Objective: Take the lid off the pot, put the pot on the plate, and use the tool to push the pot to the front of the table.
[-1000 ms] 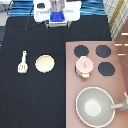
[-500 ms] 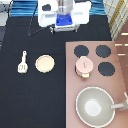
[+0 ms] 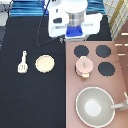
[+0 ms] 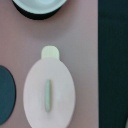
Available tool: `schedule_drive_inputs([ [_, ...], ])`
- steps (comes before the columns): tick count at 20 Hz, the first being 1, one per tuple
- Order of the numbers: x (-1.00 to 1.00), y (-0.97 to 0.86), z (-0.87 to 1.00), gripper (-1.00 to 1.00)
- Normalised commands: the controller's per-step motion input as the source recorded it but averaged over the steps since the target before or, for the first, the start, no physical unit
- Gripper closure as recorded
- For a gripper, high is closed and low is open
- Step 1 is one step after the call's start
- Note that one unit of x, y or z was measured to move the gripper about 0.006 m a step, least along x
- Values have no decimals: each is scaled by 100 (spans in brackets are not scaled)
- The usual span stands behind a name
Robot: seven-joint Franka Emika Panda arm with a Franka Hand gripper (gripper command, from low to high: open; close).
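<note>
A: Near the exterior view's top, the claw (image 3: 74,31) hangs above the edge of the counter (image 3: 30,90), at the top corner of the stove panel (image 3: 120,80). State of the claw: open.

B: Position of the pot relative to it?

A: Pot (image 3: 83,66) sits on the stove panel, below the claw toward the exterior view's bottom, apart from it, no contact. Lid (image 4: 48,96) is on the pot; the wrist view looks straight down on it, knob showing as a pale bar, one side tab (image 4: 49,51) poking out beyond the rim.

B: Other task items?

A: Plate (image 3: 44,63) lies on the counter, to the exterior view's left of the pot. Tool (image 3: 22,62) lies just left of the plate, not touching it.

B: Change against the earlier frames?

A: Arm has shifted slightly toward the exterior view's right and bottom, closer to the pot. Pot, lid, plate and tool have not moved.

B: Anything obscured?

A: Pot contents hidden under the lid. Large sink (image 3: 95,105) has its faucet cut off at the exterior view's right edge. Wrist view shows only slivers of one burner (image 4: 6,95) and of the sink.
</note>
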Motion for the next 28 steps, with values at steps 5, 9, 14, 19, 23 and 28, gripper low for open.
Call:
schedule_drive_inputs([
  [5,71,72,0,-100],
  [9,61,73,1,-100],
  [14,68,20,-18,-100],
  [19,30,-21,-21,-100],
  [23,7,-16,-35,-100],
  [28,0,14,-40,-100],
])
